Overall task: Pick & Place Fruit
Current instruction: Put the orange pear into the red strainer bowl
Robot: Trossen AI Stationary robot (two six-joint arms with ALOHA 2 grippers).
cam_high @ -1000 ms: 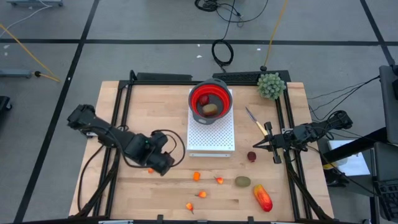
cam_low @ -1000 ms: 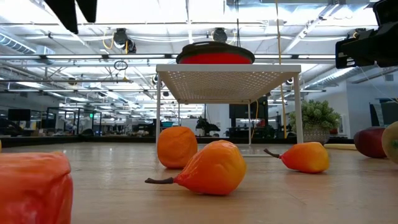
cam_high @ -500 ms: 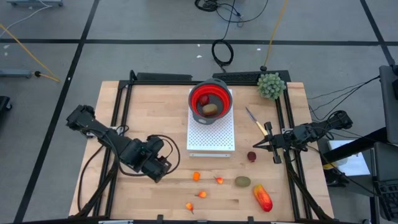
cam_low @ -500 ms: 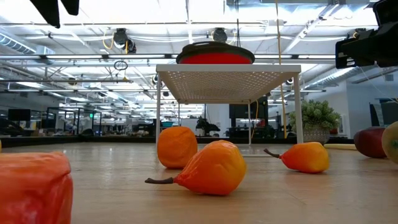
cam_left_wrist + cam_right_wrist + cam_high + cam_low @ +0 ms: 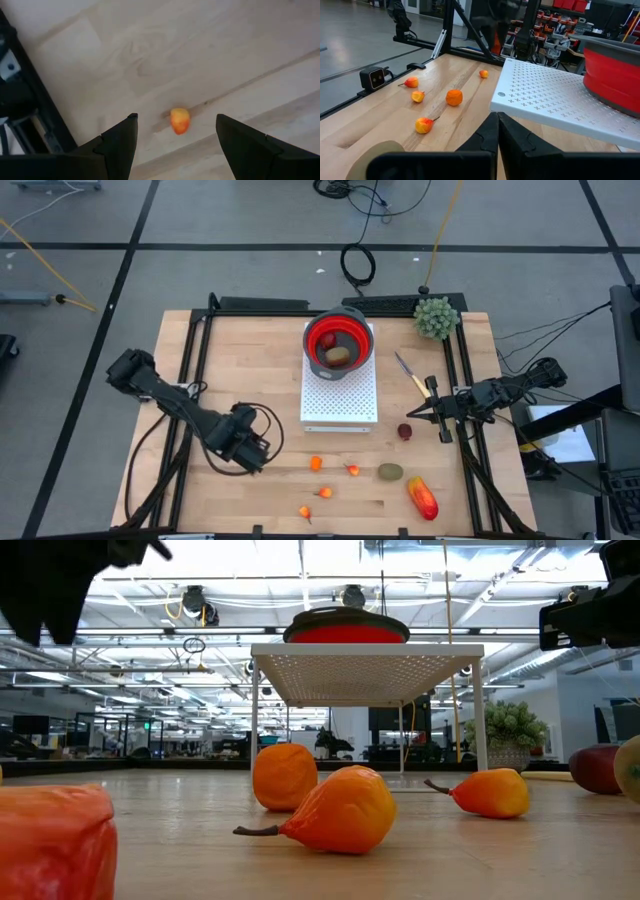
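Lower and closer to the table's near edge than a second ago, the left end effector hangs wide open and empty over a small orange fruit on the bench. Right end effector waits closed, empty.

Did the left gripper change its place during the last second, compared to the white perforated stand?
Yes. In the high view the open left gripper has moved away from the white perforated stand, toward the table's near edge, over a small orange-yellow fruit.
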